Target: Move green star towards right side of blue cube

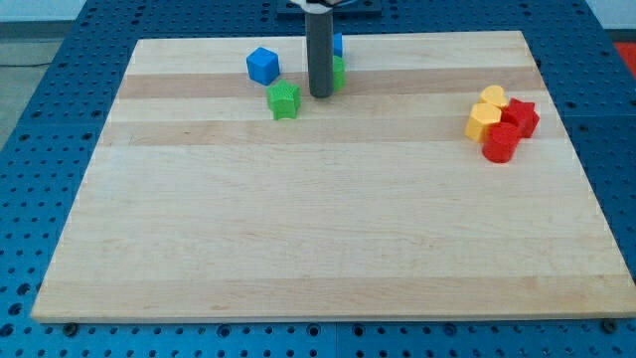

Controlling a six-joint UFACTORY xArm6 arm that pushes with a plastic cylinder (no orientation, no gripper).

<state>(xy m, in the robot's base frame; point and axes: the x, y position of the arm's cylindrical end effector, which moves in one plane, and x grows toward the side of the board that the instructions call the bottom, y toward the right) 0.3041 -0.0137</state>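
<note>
Green star [284,99] sits at five o'clock of the blue cube [262,66]; my tip [320,94], with no hand to open, stands just at its three o'clock, poorly placed for nudging it rightward.

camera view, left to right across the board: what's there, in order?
blue cube → green star → my tip, just to the star's right → yellow blocks → red blocks. A green block and a blue block sit partly hidden behind the rod, so I leave them unplaced.
</note>
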